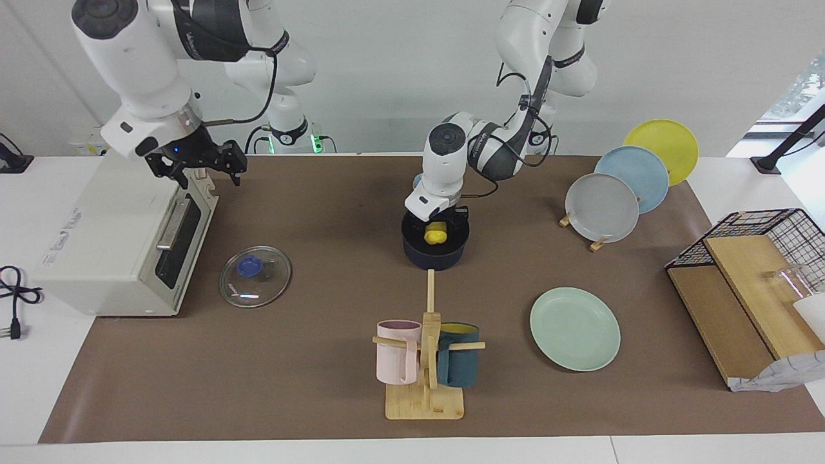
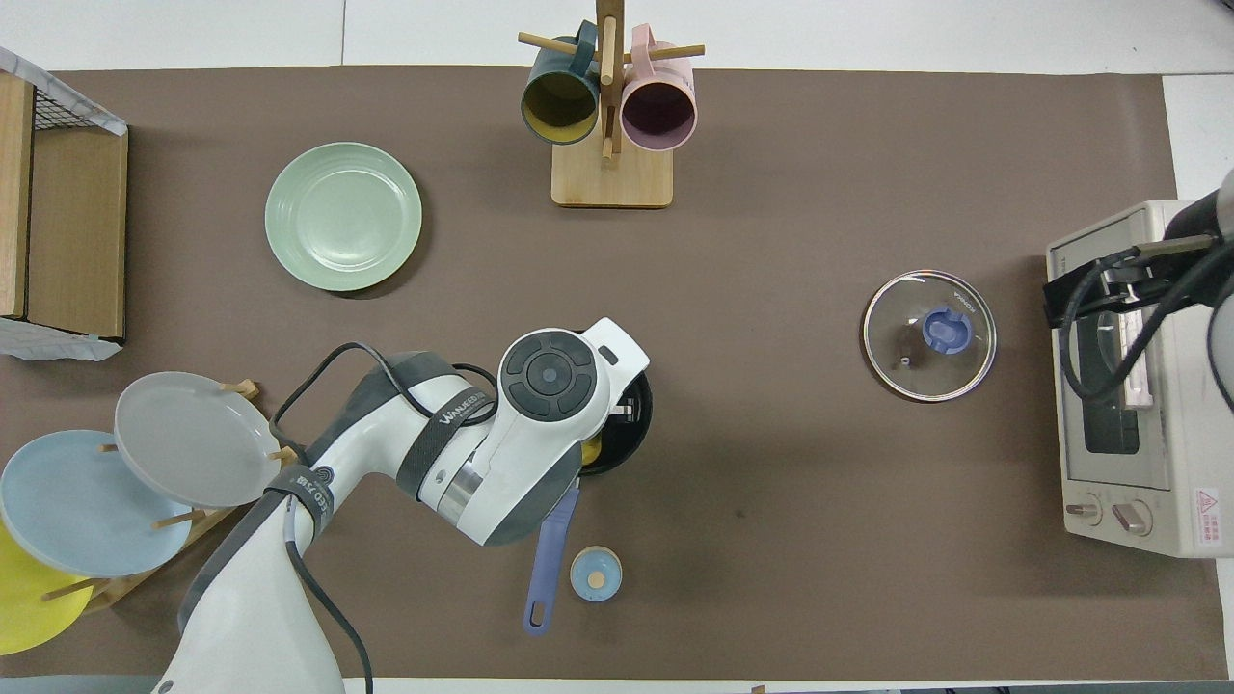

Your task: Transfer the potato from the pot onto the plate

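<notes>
- Potato (image 1: 435,234) sits inside the pot (image 1: 436,256), its yellow top showing just above the dark rim in the facing view; from overhead only a yellow sliver (image 2: 593,449) peeks out beside the arm.
- Going from the right arm's end of the table: the right gripper (image 1: 196,164) hangs high over the toaster oven (image 1: 109,238), its fingers spread apart with nothing between them.
- A glass lid (image 1: 255,276) with a blue knob lies flat on the brown mat (image 1: 322,386) just beside the oven's front, well apart from that gripper.
- At mid-table the left gripper (image 1: 440,222) reaches down into the pot, with the potato right at its fingertips; the fingers sit close on either side of it, but whether they have clamped it I cannot tell.
- The pot's blue handle (image 2: 549,559) points toward the robots, with a small light blue cap (image 2: 596,573) beside it.
- A wooden mug rack (image 1: 425,361) with a pink and a teal mug stands farther from the robots than the pot.
- The plate (image 1: 575,328), pale green and bare, lies flat toward the left arm's end, well apart from the pot.
- A stand with grey, blue and yellow plates (image 1: 628,187) stands nearer the robots than it.
</notes>
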`<act>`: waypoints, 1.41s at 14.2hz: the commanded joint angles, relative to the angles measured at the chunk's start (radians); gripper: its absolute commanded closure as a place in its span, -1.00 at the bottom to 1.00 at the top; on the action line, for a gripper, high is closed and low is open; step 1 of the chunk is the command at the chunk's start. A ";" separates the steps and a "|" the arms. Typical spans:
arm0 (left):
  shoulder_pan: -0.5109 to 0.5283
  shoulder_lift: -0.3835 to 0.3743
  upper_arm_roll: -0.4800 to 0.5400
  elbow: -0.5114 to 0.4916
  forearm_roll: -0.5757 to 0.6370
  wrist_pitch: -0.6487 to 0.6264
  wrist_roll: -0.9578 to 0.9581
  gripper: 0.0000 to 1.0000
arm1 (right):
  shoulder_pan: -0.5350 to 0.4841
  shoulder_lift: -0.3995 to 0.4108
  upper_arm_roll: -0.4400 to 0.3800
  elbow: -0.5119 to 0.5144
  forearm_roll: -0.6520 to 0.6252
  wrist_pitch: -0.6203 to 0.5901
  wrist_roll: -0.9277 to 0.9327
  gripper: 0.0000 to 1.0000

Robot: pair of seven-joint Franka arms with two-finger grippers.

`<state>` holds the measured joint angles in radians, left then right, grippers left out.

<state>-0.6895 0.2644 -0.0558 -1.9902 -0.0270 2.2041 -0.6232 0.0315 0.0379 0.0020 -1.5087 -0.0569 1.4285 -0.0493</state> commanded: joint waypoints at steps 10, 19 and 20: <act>0.001 -0.063 0.016 0.048 -0.033 -0.101 -0.004 1.00 | 0.021 -0.010 -0.037 -0.045 0.034 0.013 0.075 -1.00; 0.335 0.074 0.021 0.571 -0.050 -0.466 0.287 1.00 | 0.013 -0.067 -0.039 -0.125 0.037 0.058 0.085 -1.00; 0.381 0.084 0.022 0.577 -0.048 -0.454 0.360 1.00 | 0.013 -0.067 -0.039 -0.127 0.037 0.062 0.085 -1.00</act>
<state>-0.3767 0.2685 -0.0281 -1.5100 -0.0547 1.7826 -0.3704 0.0540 0.0018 -0.0394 -1.5888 -0.0404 1.4519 0.0128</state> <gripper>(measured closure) 0.410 0.000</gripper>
